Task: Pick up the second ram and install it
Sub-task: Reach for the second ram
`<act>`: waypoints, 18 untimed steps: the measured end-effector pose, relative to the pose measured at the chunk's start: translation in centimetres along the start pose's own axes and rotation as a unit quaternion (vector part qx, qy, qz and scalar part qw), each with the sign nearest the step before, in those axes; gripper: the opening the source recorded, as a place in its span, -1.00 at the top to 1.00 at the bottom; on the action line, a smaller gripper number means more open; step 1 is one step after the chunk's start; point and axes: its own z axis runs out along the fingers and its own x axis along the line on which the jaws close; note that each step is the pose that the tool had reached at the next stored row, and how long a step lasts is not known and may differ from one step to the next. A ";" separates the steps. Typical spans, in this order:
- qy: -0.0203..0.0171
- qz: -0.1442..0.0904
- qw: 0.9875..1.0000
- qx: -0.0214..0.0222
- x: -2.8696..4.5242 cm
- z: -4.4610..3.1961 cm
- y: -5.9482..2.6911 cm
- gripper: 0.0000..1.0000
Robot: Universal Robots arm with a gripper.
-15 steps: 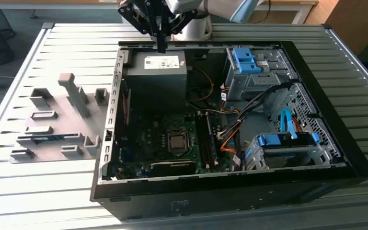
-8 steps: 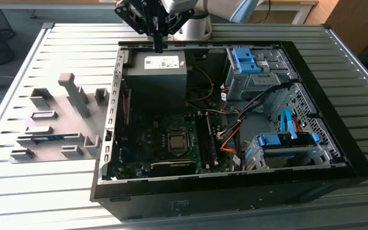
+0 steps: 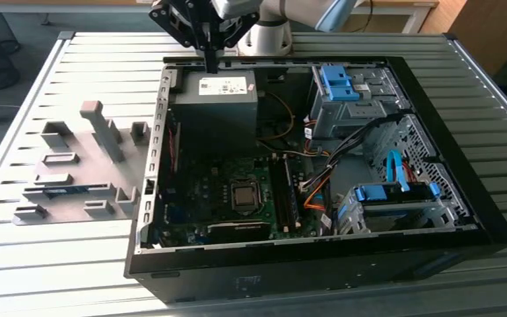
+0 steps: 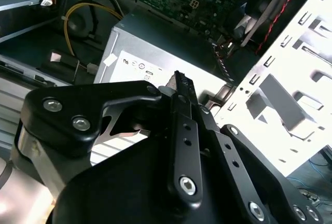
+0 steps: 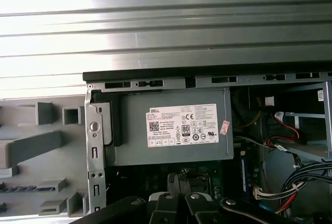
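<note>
Black matte metal, studded with bright screws, makes up my gripper (image 3: 211,67). Its two slim fingers are pressed together with nothing between them. They point down over the far rim of the open computer case (image 3: 465,218), just above the power supply (image 3: 214,99), a smooth grey steel box with a white label. In the second wrist view my closed fingertips (image 4: 179,80) stand out against that same box.

Ribbed silvery slats form the table (image 3: 42,264). The case on it is a black shell with a punched bare-steel frame. Inside it lie a green motherboard (image 3: 227,198), a tangle of orange and black cables (image 3: 324,188) and steel drive cages with glossy blue plastic latches (image 3: 337,82).

Just beside the case, on the exterior view's left, sits a matte grey plastic holder plate (image 3: 77,175) with upright blocks and narrow slots. The second ram (image 3: 65,191), a thin flat blue stick, lies in one of those slots, well apart from my gripper.
</note>
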 end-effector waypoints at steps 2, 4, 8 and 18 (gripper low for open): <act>0.000 0.000 1.000 0.000 0.27 -0.01 -0.02 0.79; 0.000 0.000 1.000 0.000 0.66 -0.02 -0.05 0.79; 0.000 0.000 1.000 0.000 1.41 -0.03 -0.11 0.79; 0.000 0.000 1.000 0.000 2.85 -0.06 -0.22 0.79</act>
